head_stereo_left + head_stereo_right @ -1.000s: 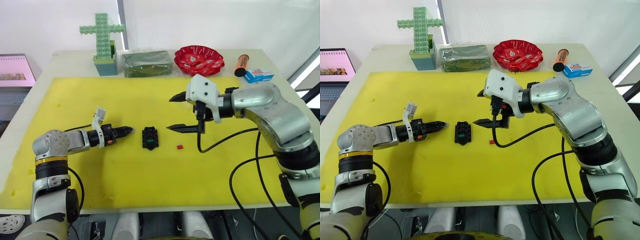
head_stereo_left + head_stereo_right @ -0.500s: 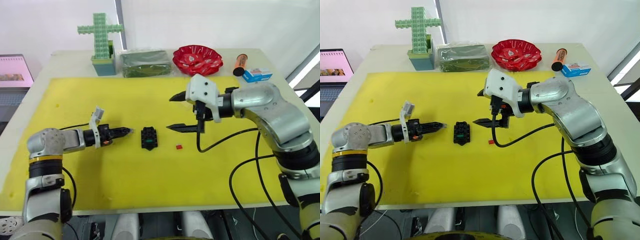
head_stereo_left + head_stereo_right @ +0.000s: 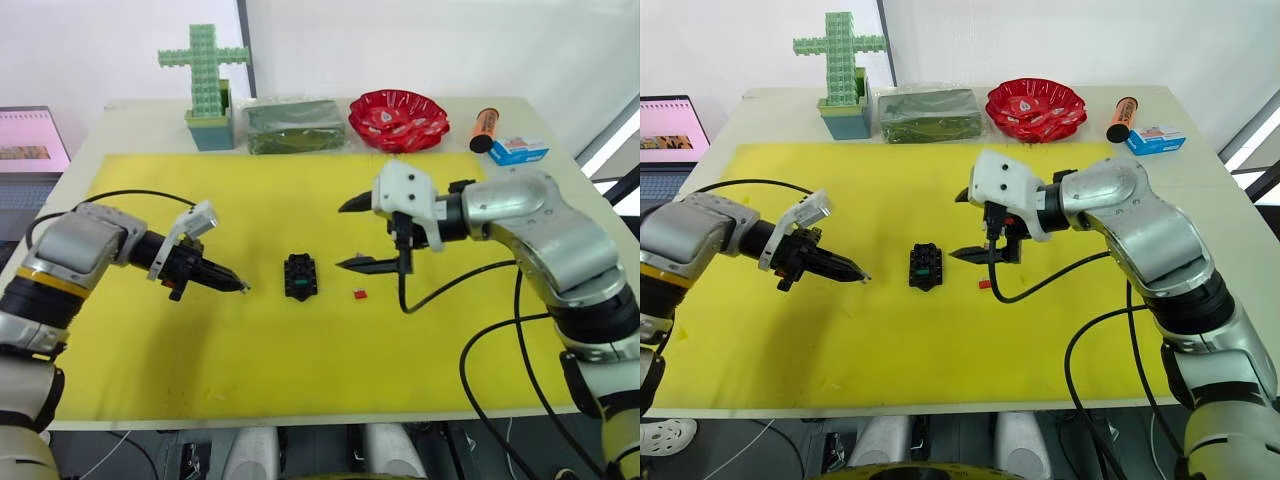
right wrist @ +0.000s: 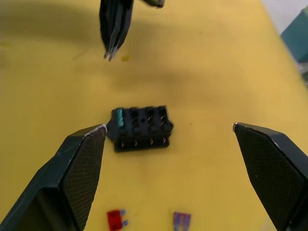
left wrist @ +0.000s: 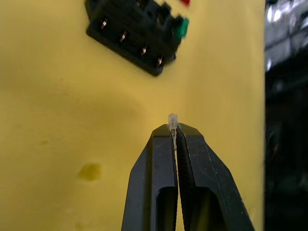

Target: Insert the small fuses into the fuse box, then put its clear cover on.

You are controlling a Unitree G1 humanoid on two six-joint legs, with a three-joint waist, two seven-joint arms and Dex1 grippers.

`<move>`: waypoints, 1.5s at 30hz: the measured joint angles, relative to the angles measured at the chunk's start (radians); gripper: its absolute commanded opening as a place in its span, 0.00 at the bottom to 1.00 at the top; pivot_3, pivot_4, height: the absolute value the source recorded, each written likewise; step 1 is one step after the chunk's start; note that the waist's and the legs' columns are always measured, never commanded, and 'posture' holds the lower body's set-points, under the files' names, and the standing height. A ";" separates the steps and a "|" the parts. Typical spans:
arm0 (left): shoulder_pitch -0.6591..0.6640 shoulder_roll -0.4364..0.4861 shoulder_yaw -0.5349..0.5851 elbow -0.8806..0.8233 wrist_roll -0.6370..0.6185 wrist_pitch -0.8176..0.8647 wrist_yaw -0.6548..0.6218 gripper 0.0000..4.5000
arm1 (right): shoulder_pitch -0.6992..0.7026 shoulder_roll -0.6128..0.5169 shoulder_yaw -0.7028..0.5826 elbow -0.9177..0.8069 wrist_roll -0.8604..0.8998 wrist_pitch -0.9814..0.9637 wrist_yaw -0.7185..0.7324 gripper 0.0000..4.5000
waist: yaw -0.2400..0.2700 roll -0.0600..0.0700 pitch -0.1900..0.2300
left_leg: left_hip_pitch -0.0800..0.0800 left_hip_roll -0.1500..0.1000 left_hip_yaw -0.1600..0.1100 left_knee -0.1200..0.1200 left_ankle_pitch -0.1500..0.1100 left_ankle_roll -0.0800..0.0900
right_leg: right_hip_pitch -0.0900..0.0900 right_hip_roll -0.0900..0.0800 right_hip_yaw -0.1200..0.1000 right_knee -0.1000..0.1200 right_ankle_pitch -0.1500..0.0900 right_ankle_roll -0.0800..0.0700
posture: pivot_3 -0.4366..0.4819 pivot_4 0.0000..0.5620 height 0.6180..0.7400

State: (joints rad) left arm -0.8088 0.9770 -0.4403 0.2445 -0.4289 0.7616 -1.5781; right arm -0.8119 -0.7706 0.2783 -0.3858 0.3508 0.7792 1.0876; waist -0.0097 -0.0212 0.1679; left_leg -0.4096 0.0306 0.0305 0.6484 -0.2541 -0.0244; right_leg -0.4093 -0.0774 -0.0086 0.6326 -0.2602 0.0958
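The black fuse box (image 3: 299,277) lies mid-mat on the yellow mat (image 3: 300,380), with a green fuse (image 5: 180,28) in an end slot. My left gripper (image 3: 240,288) points down at the mat just left of the box, shut on a tiny pale fuse (image 5: 172,119) at its tips. My right gripper (image 3: 347,236) hovers open just right of the box, its fingers wide apart with nothing between them. A red fuse (image 3: 359,294) and a mauve fuse (image 4: 181,220) lie on the mat right of the box, under that gripper. The clear cover is almost out of view.
Along the table's back edge stand a green block cross (image 3: 205,85), a dark green packet (image 3: 293,125), a red bowl (image 3: 398,118), an orange marker (image 3: 483,128) and a blue-and-white box (image 3: 518,150). A laptop (image 3: 30,140) sits off the table's left.
My left arm has lifted and its gripper has drawn back left from the box, now angled down at the mat. The right gripper has barely moved.
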 measured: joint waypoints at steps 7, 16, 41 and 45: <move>-0.084 -0.024 -0.174 0.089 0.072 -0.233 -0.027 0.01 | 0.024 -0.021 0.017 -0.037 0.028 0.021 0.042 1.00 | -0.001 0.000 0.000 | 0.000 0.000 0.000 0.000 0.000 0.000 | 0.000 0.000 0.000 0.000 0.000 0.000 | 0.48 0.27 1.00; -0.158 -0.090 -0.303 0.243 0.112 -0.418 -0.034 0.01 | 0.056 -0.041 0.034 -0.083 0.043 0.020 0.075 1.00 | 0.001 0.000 0.000 | 0.000 0.000 -0.001 0.001 0.000 0.001 | 0.000 0.000 0.000 0.001 0.000 0.000 | 0.48 0.27 1.00; -0.211 -0.105 -0.136 0.345 0.054 -0.346 -0.032 1.00 | 0.055 -0.034 0.061 -0.081 0.012 0.015 0.055 1.00 | 0.017 0.000 0.000 | 0.000 0.001 -0.002 0.003 0.000 0.001 | 0.000 0.001 0.000 0.002 0.000 0.001 | 0.48 0.27 1.00; -0.132 -0.056 0.042 0.261 -0.029 -0.130 -0.013 1.00 | 0.046 0.006 0.060 -0.052 -0.009 -0.015 0.022 1.00 | -0.001 0.000 0.000 | 0.000 0.001 -0.002 0.002 0.000 0.001 | 0.000 0.001 0.000 0.002 0.000 0.001 | 0.48 0.27 1.00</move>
State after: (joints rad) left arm -0.9410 0.9209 -0.3984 0.5054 -0.4577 0.6321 -1.5908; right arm -0.7662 -0.7650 0.3387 -0.4374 0.3415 0.7642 1.1099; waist -0.0105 -0.0215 0.1681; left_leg -0.4099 0.0317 0.0286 0.6503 -0.2542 -0.0238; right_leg -0.4096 -0.0765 -0.0089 0.6350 -0.2605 0.0969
